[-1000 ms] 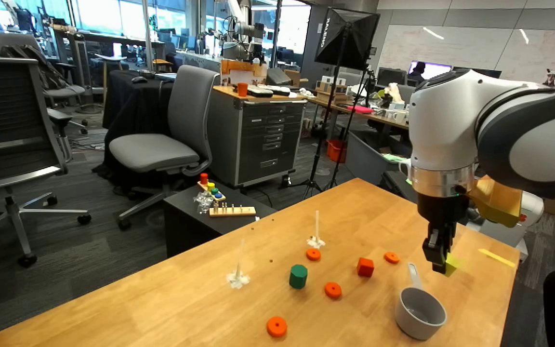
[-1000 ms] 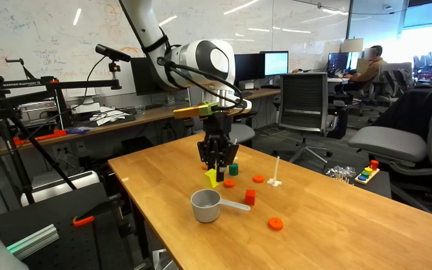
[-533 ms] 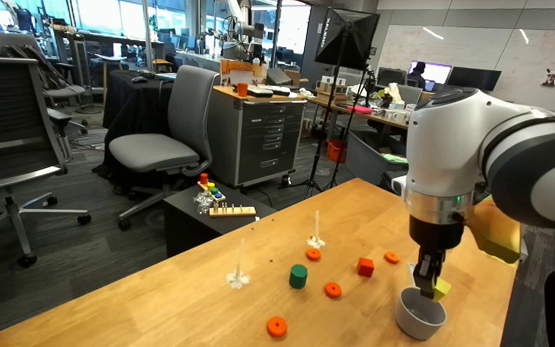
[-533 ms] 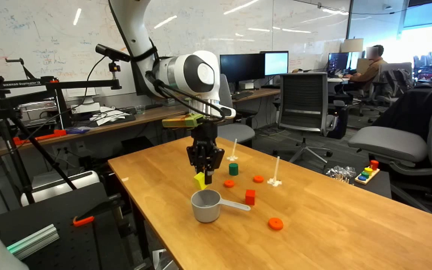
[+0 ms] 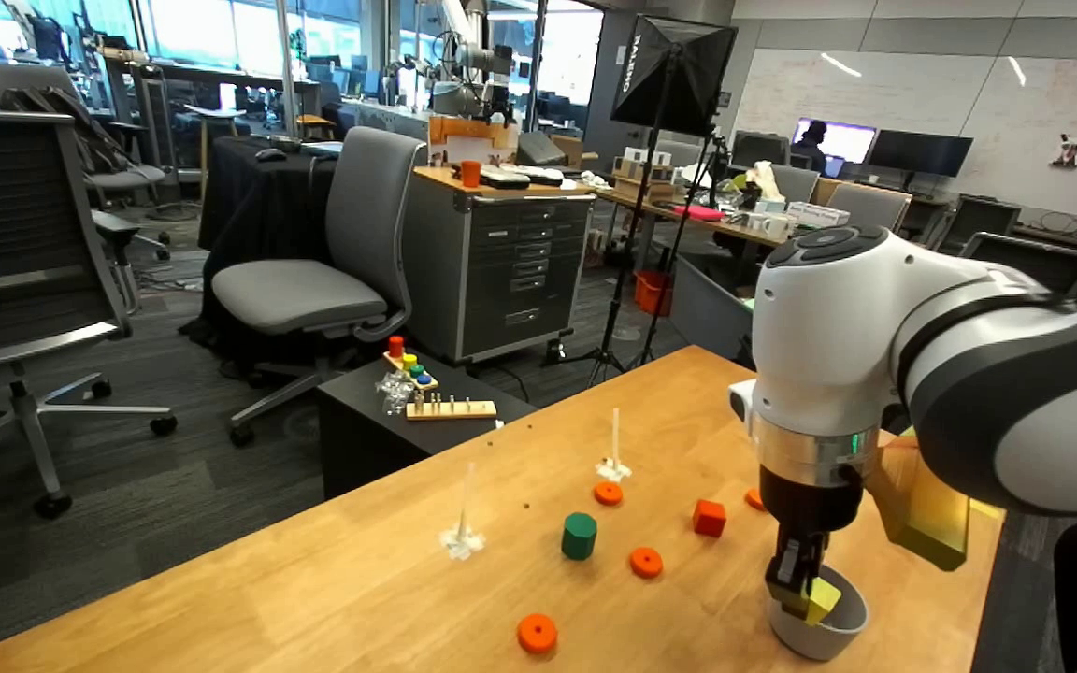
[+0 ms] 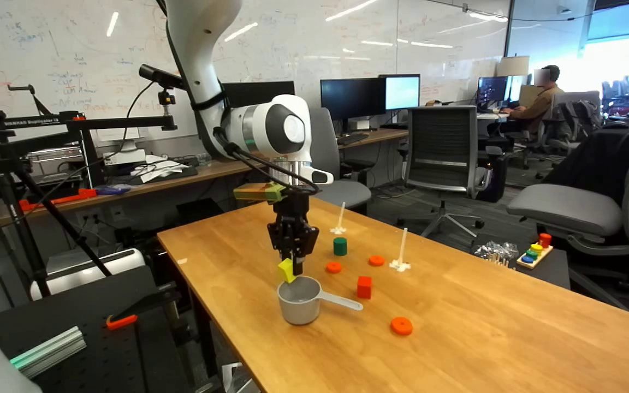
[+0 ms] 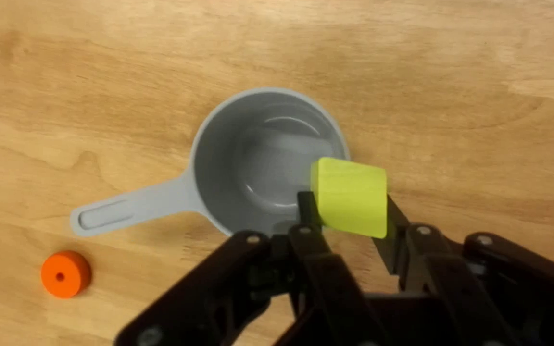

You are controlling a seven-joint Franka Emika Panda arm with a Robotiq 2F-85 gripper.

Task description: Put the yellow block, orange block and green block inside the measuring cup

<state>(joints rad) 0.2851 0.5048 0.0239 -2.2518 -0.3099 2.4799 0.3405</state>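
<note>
The arm [image 6: 197, 60] drops in from above in an exterior view, bends at the wrist, and holds the gripper [image 7: 349, 206] pointing nearly straight down. In an exterior view where it enters from the right edge, the last link [image 5: 819, 318] stands upright and the gripper slants slightly, its tips toward the lower left. A yellow-orange piece [image 5: 922, 505] juts from the wrist.

The fingers [image 7: 308, 211] press on opposite sides of the yellow block [image 7: 351, 197], parted only by its width; the block sits at their very tips and looks tilted in both exterior views.

The cup [image 6: 299, 312] stands upright on the table [image 6: 456, 338], just below the gripper. In the wrist view the block covers part of the rim, on the side away from the handle [image 7: 132, 209]; most of the opening lies to the left of the block. Whether block and rim touch, I cannot tell.

In an exterior view the orange block [image 6: 364, 287] stands to the right of the gripper, near the handle's end; the green block [image 6: 340, 246] is also to the right, farther back. Orange discs [image 5: 641, 567] lie left of the gripper in an exterior view.
</note>
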